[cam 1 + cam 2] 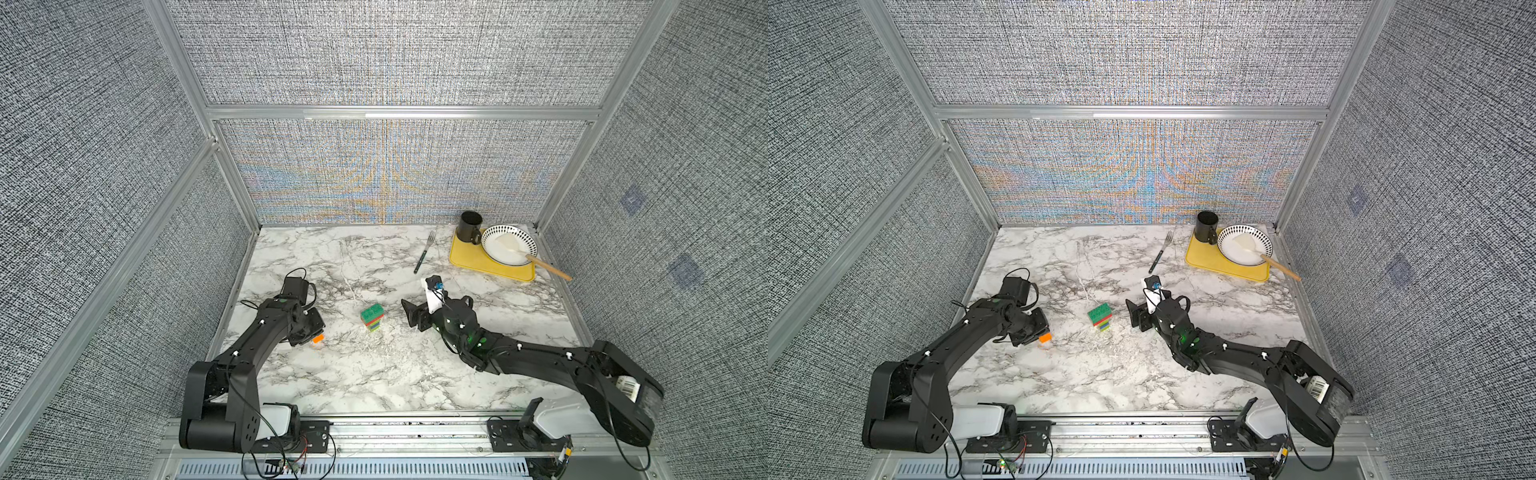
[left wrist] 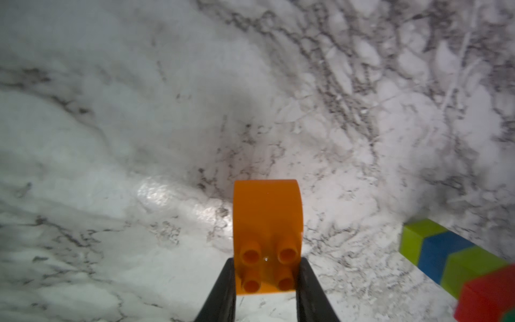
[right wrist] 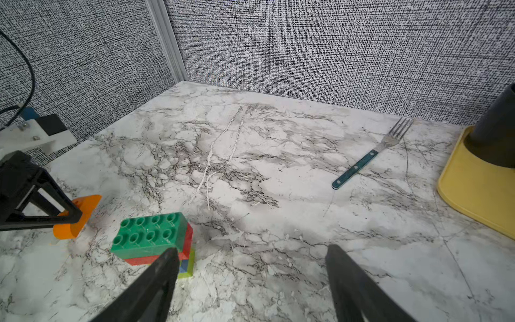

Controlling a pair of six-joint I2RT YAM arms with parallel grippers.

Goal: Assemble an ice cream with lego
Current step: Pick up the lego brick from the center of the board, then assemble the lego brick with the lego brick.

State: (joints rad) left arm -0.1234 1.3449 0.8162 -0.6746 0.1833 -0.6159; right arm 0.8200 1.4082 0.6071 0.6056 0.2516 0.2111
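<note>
L wrist: claw (image 2: 267, 262) pinches orange brick (image 2: 266, 212).

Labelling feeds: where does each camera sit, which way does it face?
Top views: high over the robot's base rail, facing down and forward onto the marble table; left arm and right arm show.
Left wrist: on the left arm, looking along the left claw at the orange brick it grips; only fingers show.
Right wrist: on the right arm, facing past the open right claw to the brick stack and fork; left claw shows.
Shared: both wrist views see orange brick and brick stack.
</note>
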